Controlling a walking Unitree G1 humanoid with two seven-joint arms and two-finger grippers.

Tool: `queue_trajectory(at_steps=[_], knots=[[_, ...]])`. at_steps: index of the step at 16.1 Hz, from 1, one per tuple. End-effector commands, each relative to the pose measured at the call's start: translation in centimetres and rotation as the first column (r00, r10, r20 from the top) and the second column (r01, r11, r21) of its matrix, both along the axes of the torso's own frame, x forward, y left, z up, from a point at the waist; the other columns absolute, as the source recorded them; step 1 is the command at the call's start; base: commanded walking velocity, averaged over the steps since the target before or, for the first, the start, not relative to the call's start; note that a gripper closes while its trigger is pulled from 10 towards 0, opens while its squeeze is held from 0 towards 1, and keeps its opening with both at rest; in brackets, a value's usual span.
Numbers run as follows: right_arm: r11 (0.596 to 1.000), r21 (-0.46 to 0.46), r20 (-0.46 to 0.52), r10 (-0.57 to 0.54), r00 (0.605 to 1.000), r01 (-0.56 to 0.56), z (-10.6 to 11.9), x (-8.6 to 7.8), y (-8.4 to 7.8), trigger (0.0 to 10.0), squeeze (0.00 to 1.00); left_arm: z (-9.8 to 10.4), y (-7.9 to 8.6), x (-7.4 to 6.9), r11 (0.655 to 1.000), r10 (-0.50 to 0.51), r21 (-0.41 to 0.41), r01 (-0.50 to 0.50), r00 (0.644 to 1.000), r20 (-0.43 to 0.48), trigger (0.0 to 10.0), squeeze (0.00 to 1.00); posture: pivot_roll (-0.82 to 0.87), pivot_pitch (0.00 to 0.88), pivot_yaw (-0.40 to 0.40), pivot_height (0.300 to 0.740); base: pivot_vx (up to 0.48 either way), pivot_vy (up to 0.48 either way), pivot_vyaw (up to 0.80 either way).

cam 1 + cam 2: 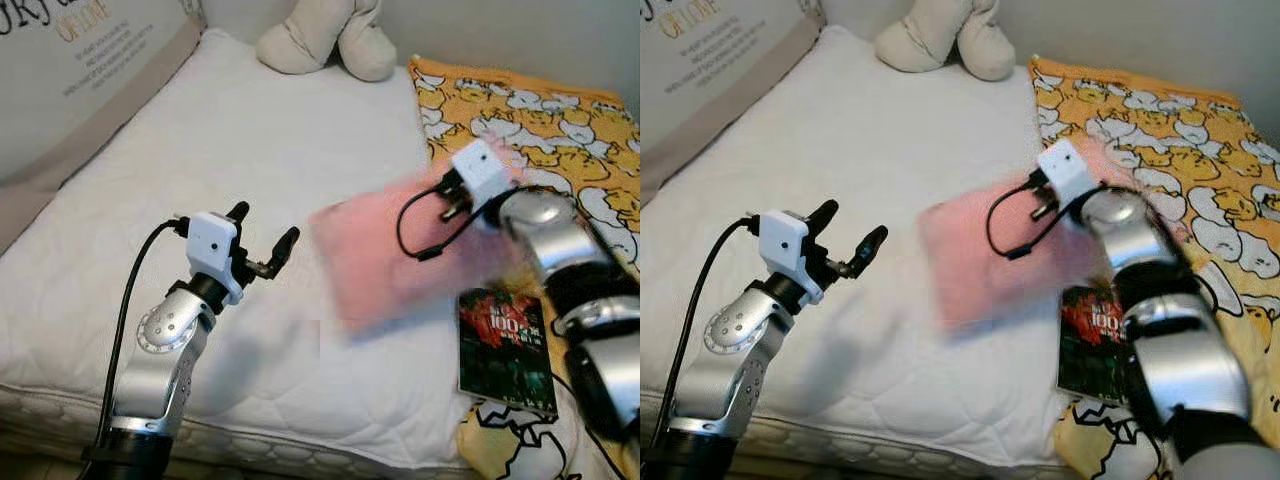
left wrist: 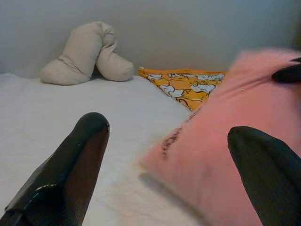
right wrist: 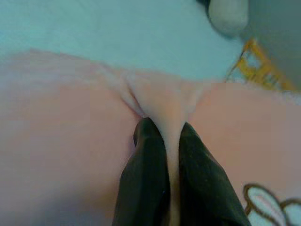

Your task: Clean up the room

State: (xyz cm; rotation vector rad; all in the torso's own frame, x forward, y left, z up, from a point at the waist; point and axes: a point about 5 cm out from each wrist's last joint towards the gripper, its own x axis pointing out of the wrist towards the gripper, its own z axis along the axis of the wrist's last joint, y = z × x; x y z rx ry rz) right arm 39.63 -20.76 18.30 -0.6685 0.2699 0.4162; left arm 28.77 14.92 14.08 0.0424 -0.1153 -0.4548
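A pink fluffy pillow [image 1: 385,255] hangs blurred just above the white mattress [image 1: 240,150], pinched at a fold by my right gripper [image 3: 164,141], which is shut on it. The right arm [image 1: 560,250] reaches in from the right, over the yellow blanket. My left gripper [image 1: 262,240] is held over the mattress to the pillow's left, open and holding nothing; its fingers [image 2: 80,160] frame the pillow's near edge [image 2: 225,141] in the left wrist view.
A beige plush toy [image 1: 330,35] lies at the head of the bed by the wall. A yellow cartoon-print blanket [image 1: 540,125] covers the right side. A dark book [image 1: 505,350] rests near the bed's front right edge. A printed cushion [image 1: 80,60] leans at the left.
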Motion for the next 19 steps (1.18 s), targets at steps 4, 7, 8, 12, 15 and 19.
queue_trajectory(at_steps=[4,7,8,12,15,19], knots=[[0.952,-0.215,0.074,0.240,0.968,-0.219,4.8,0.7,0.6,0.0,0.00,0.5,-0.7,-0.1,1.000,-0.011,-0.003,0.011,1.000,0.023,10.0,0.00,0.14,0.000,-0.139,0.740,0.000,0.000,0.00],[0.926,-0.205,-0.030,0.319,0.947,-0.318,4.5,0.2,0.1,0.0,0.00,1.0,-1.2,-0.3,1.000,-0.021,-0.017,0.021,0.999,0.036,10.0,0.00,0.15,0.000,-0.140,0.740,0.000,0.000,0.00],[0.926,-0.205,-0.030,0.319,0.947,-0.318,4.5,0.2,0.1,0.0,0.00,1.0,-1.2,-0.3,1.000,-0.021,-0.017,0.021,0.999,0.036,10.0,0.00,0.15,0.000,-0.140,0.740,0.000,0.000,0.00],[0.927,-0.090,-0.085,0.358,0.930,-0.365,7.1,-0.1,-1.3,0.0,0.00,2.0,-1.9,-0.1,0.998,-0.040,-0.052,0.043,0.998,0.051,10.0,0.00,0.14,0.000,-0.128,0.740,0.000,0.000,0.00],[0.867,-0.313,-0.222,0.330,0.917,-0.388,7.2,-0.5,-2.7,0.0,0.00,2.2,-2.2,-0.1,0.996,-0.054,-0.062,0.057,0.997,0.050,10.0,0.00,0.13,0.000,-0.124,0.740,0.000,0.000,0.00],[0.716,-0.365,-0.416,0.446,0.792,-0.595,5.3,-1.1,-0.9,0.0,0.00,2.4,-2.9,0.0,0.995,-0.071,-0.074,0.074,0.997,0.044,10.0,0.00,0.12,0.000,-0.121,0.740,0.000,0.000,0.00]])
